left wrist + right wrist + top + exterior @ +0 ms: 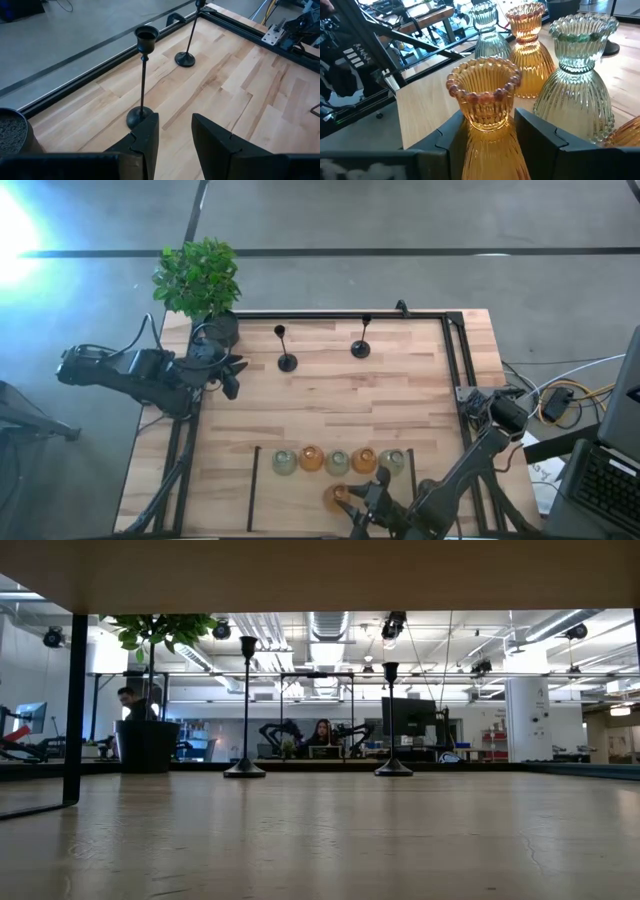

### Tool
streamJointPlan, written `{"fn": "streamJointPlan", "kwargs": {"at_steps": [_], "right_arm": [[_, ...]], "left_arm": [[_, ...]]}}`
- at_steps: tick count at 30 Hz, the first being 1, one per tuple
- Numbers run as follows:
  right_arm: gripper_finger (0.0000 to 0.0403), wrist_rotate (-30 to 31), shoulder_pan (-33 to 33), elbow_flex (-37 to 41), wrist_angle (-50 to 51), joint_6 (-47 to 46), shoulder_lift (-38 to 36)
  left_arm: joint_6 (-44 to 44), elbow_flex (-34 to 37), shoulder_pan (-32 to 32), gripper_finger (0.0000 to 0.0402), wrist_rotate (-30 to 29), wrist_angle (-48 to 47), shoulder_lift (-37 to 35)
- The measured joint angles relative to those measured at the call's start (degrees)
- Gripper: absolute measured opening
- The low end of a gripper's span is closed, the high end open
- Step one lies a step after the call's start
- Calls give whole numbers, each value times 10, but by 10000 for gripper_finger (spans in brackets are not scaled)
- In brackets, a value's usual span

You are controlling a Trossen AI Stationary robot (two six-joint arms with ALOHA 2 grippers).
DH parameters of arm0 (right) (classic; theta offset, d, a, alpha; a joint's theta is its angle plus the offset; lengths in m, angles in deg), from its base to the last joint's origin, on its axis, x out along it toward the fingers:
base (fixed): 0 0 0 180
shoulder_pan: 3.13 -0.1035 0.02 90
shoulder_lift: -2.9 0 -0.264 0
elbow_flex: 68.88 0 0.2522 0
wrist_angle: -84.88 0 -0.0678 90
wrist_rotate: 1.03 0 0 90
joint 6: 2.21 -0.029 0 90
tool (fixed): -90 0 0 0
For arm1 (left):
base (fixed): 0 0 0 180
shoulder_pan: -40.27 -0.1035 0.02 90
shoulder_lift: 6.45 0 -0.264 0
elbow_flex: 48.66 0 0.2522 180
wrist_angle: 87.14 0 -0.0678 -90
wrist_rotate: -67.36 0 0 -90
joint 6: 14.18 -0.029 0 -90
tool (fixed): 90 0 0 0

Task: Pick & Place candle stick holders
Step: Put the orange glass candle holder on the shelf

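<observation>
Five glass holders stand in a row near the table's front edge, pale (285,460) and amber (311,458) by turns. One more amber holder (335,497) stands nearer the edge, upright on the wood. My right gripper (358,498) is open, one finger on each side of this holder (482,100). Two black thin-stemmed holders (287,362) (361,350) stand on their round bases at the far side. My left gripper (230,375) hangs open and empty above the table's far left, just beside the nearer stemmed holder (142,75). My right gripper has its fingers (540,135) close on either side of the amber holder's narrow waist (485,125), coming in nearly level from the table's right. Whether they touch the glass, I cannot tell. The holder stands upright on a raised wooden shelf.
A black pot with a leafy plant (200,280) stands at the far left corner. Black frame rails (455,360) run along the table's far and right sides, and short black bars (254,480) lie near the row. Bare wood lies in the middle. People sit in the room beyond.
</observation>
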Motion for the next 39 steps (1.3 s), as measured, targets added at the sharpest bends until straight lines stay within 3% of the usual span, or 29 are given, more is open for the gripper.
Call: {"fn": "streamJointPlan", "kwargs": {"at_steps": [12, 25, 39], "right_arm": [[198, -5, -1, 1, 4, -9, 2], [198, 4, -4, 1, 2, -8, 2], [172, 5, -3, 1, 2, -7, 1]], "left_arm": [[1, 0, 0, 120, 1, 0, 0], [1, 0, 0, 120, 1, 0, 0], [6, 0, 0, 120, 11, 0, 0]]}}
